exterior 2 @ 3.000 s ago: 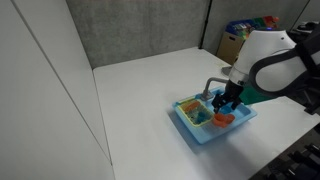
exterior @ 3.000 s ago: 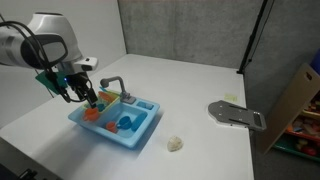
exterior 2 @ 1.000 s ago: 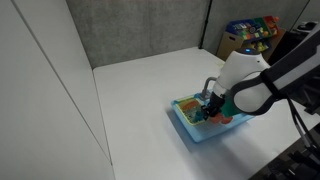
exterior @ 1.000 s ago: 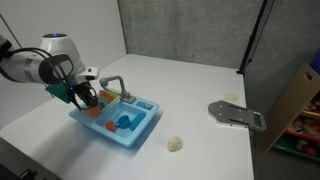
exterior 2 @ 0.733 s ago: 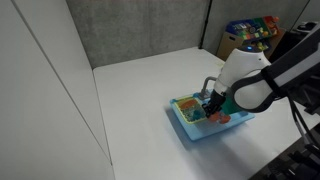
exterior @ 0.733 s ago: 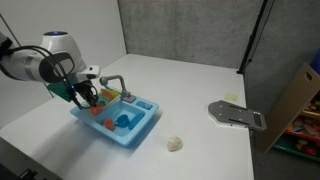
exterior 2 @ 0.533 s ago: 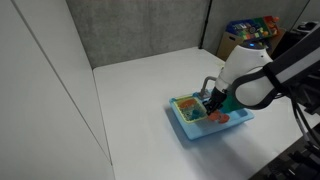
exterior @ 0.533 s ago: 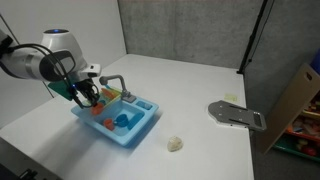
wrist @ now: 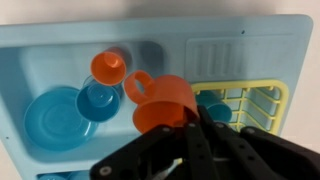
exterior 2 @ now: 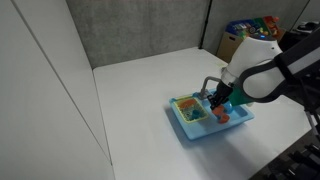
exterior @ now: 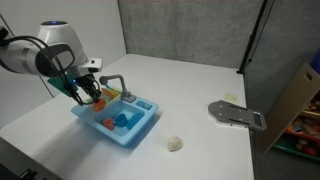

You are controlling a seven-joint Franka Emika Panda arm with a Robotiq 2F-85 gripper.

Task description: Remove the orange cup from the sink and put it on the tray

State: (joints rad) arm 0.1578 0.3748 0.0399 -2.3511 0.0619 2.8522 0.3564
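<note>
The orange cup (wrist: pixel 160 100), with a loop handle on its left, hangs over the light-blue sink (wrist: pixel 60 45) in the wrist view. My gripper (wrist: pixel 186 116) is shut on the cup's rim from below in that view. In an exterior view the gripper (exterior: pixel 90 93) holds the cup (exterior: pixel 99 98) just above the sink's (exterior: pixel 140 132) left side, beside the grey faucet (exterior: pixel 113 83). The flat grey tray (exterior: pixel 237 115) lies far to the right on the white table. The arm also stands over the sink (exterior 2: pixel 190 128) when seen from the opposite side.
A smaller orange cup (wrist: pixel 108 67), a blue cup (wrist: pixel 98 100) and a blue plate (wrist: pixel 52 118) lie in the basin. A yellow dish rack (wrist: pixel 262 95) fills the sink's other half. A pale beige lump (exterior: pixel 175 144) sits on the table between sink and tray.
The jaws closed on the orange cup inside the basin, and the arm has since risen a little with the cup in its grip.
</note>
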